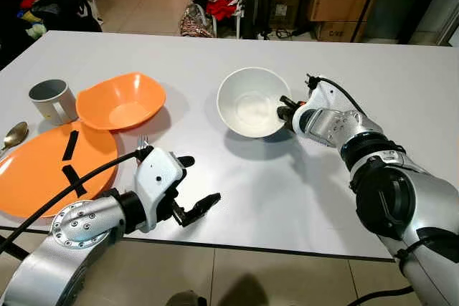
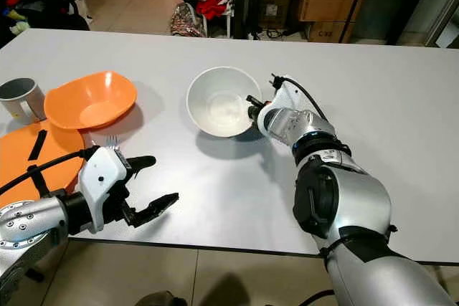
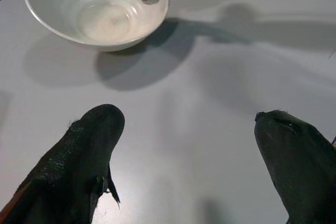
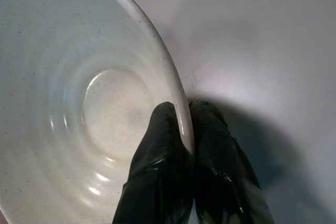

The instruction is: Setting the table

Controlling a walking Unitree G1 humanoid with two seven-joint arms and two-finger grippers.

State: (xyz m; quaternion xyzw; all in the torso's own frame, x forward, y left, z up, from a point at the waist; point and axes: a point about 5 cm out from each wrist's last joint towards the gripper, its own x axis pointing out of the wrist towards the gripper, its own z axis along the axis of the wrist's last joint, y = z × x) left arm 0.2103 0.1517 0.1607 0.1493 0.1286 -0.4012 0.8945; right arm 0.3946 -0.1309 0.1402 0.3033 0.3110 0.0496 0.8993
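Left tool [image 1: 192, 204] spread over matte table [image 1: 287, 177]; right tool [image 4: 188, 129] pinching glossy round white bowl [image 1: 251, 102] rim.

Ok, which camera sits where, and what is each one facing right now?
Left eye view: head, looking down at the white table; both silver arms show.
Right eye view: same head, same scene, slightly shifted.
Left wrist view: along the open left tool toward the white bowl.
Right wrist view: along the right tool, pinching the bowl's rim.
Shared: all views show the white bowl; both eye views show the orange bowl.
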